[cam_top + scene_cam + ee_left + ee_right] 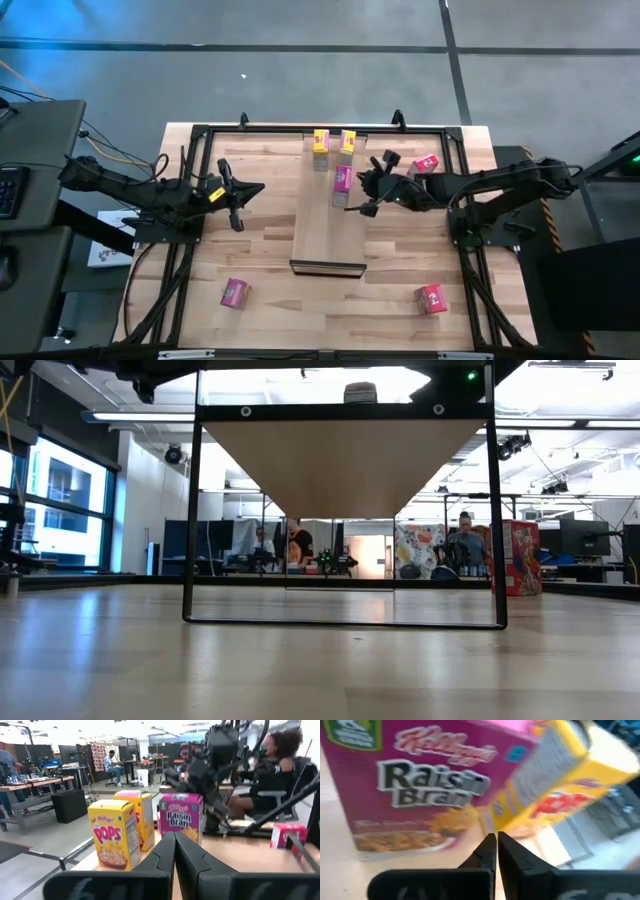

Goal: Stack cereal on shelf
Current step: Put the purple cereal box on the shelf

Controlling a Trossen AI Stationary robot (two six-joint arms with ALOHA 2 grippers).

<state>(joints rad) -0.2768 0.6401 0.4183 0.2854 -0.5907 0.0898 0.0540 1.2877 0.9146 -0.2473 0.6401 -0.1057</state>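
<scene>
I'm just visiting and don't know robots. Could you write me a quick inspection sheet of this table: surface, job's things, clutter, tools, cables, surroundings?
Surface: wooden table inside a black frame; shelf lies at its centre.
Job's things: two yellow boxes and a magenta box on the shelf; a second magenta box and two red boxes on the table.
Clutter: nothing seen.
Tools: left tool shut, empty, left of the shelf; right tool shut, empty, beside the magenta box.
Cables: orange cable beside the left arm.
Surroundings: workshop, people seated at desks.

Two black jointed arms, the left arm [150, 192] carrying a yellow label and black cables.
</scene>
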